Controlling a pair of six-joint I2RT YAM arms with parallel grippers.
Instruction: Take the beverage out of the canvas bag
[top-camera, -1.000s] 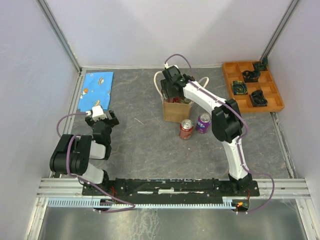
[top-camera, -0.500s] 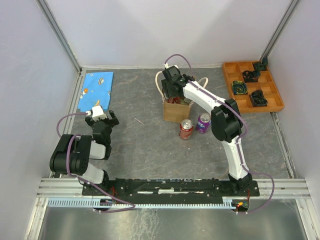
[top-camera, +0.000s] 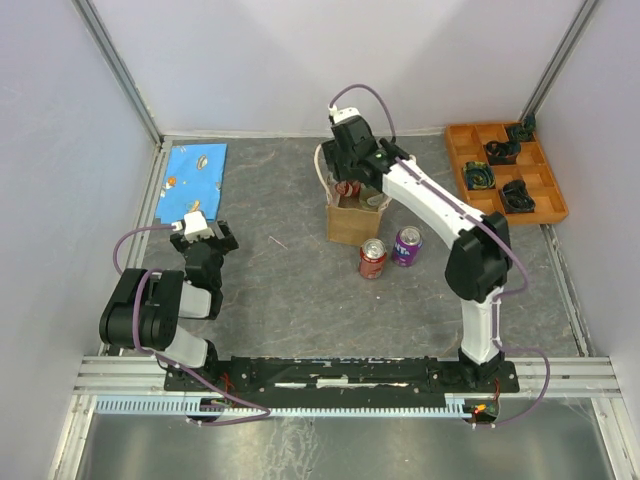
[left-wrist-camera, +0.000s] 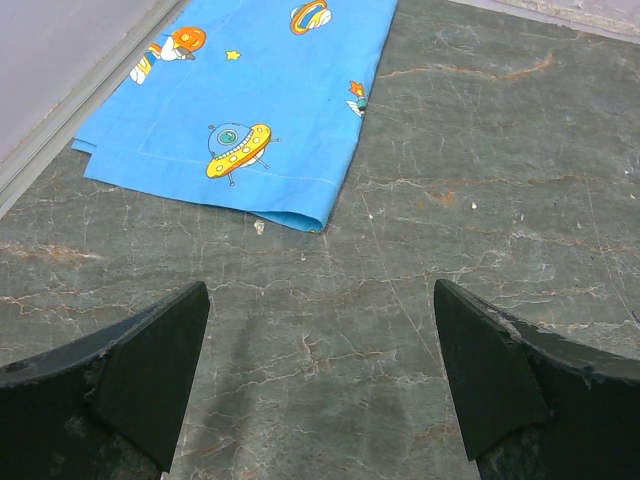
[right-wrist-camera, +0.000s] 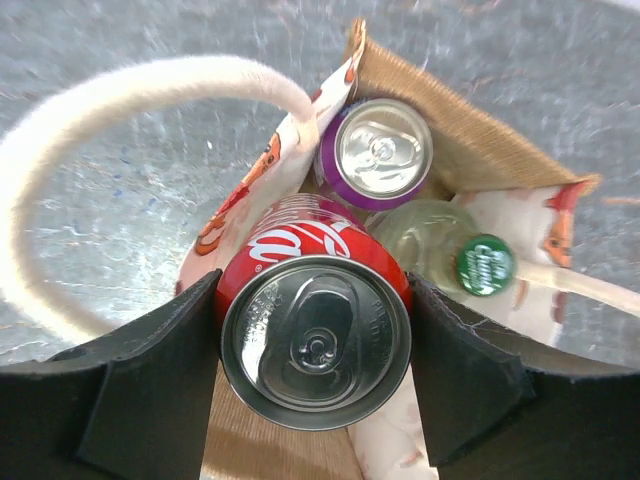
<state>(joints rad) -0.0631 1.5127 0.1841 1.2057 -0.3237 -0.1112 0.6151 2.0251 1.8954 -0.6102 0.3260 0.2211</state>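
Observation:
The tan canvas bag (top-camera: 350, 225) stands at the middle back of the table, its cream handle (right-wrist-camera: 130, 95) looping to the left. My right gripper (right-wrist-camera: 315, 340) is shut on a red cola can (right-wrist-camera: 315, 300), a finger on each side of it, and holds it upright over the bag's mouth (top-camera: 347, 187). Below it inside the bag (right-wrist-camera: 470, 140) are a purple can (right-wrist-camera: 378, 153) and a clear bottle with a green cap (right-wrist-camera: 440, 255). My left gripper (left-wrist-camera: 318, 380) rests open and empty over bare table at the near left (top-camera: 205, 235).
A red can (top-camera: 372, 258) and a purple can (top-camera: 407, 245) stand on the table just in front of the bag. An orange compartment tray (top-camera: 505, 170) sits at the back right. A blue patterned cloth (top-camera: 195, 172) lies at the back left.
The right arm has risen from the bag's mouth with the red can between its fingers. The left arm has not moved.

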